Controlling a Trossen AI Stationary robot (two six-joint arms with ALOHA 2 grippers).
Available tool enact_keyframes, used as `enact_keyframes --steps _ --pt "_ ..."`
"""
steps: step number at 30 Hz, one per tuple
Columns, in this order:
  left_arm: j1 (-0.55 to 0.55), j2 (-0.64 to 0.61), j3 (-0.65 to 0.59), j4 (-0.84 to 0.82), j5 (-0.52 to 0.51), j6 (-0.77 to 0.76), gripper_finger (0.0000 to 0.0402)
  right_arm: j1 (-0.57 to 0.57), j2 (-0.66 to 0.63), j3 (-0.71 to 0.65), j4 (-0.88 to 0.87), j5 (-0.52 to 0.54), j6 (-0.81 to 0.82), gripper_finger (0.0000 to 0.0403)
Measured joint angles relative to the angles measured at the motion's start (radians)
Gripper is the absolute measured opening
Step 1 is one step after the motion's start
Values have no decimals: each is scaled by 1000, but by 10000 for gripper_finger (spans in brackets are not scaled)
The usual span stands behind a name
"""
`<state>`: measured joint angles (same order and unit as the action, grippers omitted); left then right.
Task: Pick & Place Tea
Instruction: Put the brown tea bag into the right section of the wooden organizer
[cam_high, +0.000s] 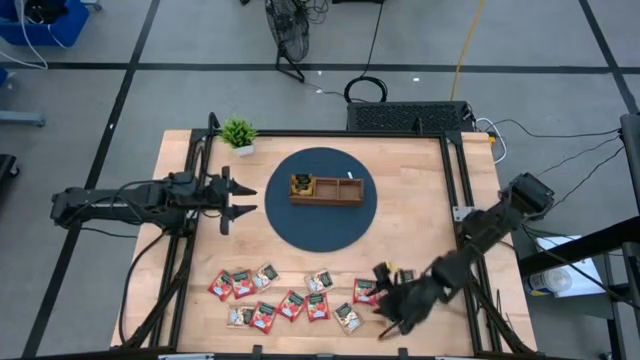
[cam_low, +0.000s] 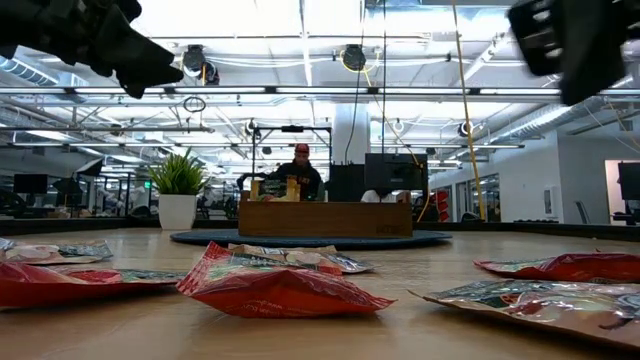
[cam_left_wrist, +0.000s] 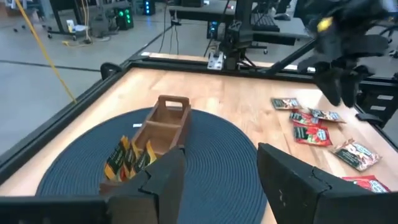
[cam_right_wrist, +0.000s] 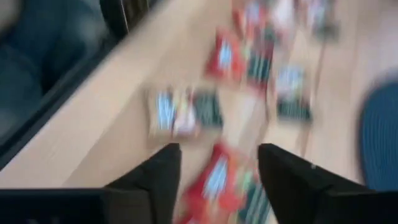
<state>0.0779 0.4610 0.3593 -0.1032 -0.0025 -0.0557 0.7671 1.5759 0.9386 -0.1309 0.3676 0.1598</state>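
The right gripper (cam_high: 392, 308) hangs low over the near right end of the scattered row of small flat foil tea sachets (cam_high: 290, 303), red and green-and-white, that lie along the near edge of the pale wooden table (cam_high: 420, 200). Its wrist view shows two dark fingers (cam_right_wrist: 158, 177) spread apart with nothing between them and a red sachet (cam_right_wrist: 217, 180) lying in the gap below, so I take this to be the reach-and-pick step, not yet a grasp. The next move, as I judge it, calls for coming straight down over that one sachet and pinching it by a raised edge, since the packets lie flat and some overlap their neighbours. The brown three-compartment wooden tray (cam_high: 326, 190) sits well away on the round dark blue mat (cam_high: 320, 200) at the table's middle, with what look like a few sachets already standing in its left end compartment. Between row and tray is bare wood, giving a fair lane for the carry. The tight spot is the near right corner, where the black frame rail (cam_high: 470, 290) runs close beside the arm. The left gripper (cam_high: 243, 199) waits, fingers apart and empty, just off the mat's left rim, near the small green potted plant (cam_high: 238, 135).
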Motion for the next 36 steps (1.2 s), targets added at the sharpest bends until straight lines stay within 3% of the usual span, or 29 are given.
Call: enact_keyframes --steps 3,5,10,18,23,29,36 --pt "0 0 0 1 0 5 202 60 23 152 -321 4 229 239" --pt "0 0 0 2 0 1 202 91 42 199 -394 0 339 246" --pt "0 3 0 2 0 1 202 105 122 223 -394 -117 485 241" --pt "0 3 0 2 0 0 202 98 266 225 -398 -291 543 222" --pt "0 3 0 2 0 -2 202 98 272 226 -397 -311 632 207" --pt "0 3 0 2 0 -2 202 96 271 227 -485 -260 725 165" --pt "0 3 0 2 0 -2 202 97 270 227 -524 -293 823 67"
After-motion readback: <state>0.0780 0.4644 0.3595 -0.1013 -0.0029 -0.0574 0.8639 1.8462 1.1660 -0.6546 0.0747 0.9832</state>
